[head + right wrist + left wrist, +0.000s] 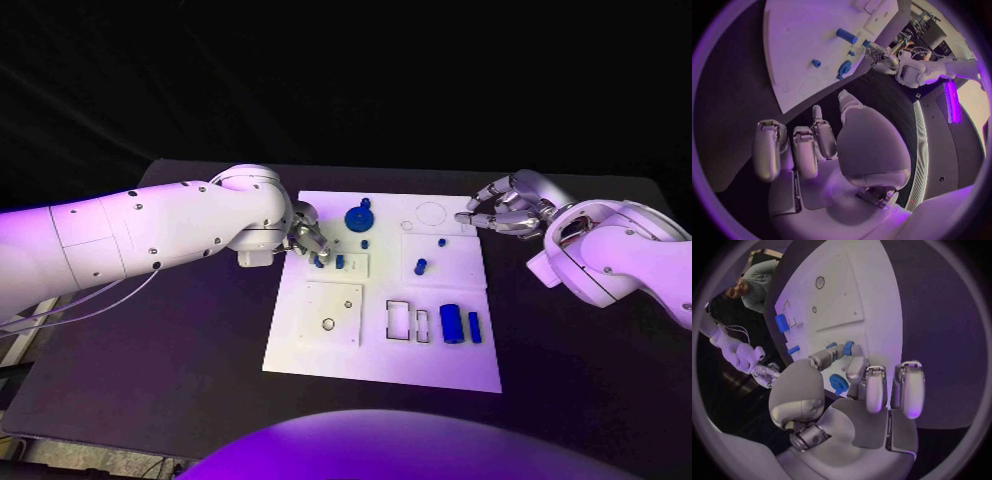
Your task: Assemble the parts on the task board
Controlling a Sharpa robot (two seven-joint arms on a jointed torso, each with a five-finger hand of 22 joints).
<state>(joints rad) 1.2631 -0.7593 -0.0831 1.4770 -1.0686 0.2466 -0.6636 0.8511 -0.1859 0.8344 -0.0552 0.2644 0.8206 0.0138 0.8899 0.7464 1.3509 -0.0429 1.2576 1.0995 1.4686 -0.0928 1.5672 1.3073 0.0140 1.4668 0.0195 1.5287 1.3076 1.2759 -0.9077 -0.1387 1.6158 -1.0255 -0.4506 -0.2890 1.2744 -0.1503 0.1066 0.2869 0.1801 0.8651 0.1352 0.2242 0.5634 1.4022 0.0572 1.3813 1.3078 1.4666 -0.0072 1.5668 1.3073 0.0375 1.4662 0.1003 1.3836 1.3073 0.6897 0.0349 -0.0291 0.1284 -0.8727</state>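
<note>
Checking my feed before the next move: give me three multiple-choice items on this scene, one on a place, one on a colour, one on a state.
1. The big cylinder lies: A on the task board beside the rectangular cut-outs; B on the black table; C in a hand.
2. The parts are: A red; B blue; C green.
3. The right hand: A grips the cylinder; B presses the board; C holds nothing.
A, it lies on the board; B, every piece is blue; C, its palm is empty.

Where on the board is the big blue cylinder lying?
In the head view, the big blue cylinder lies on the white board, right of two rectangular slots, beside a thinner blue bar.
</note>
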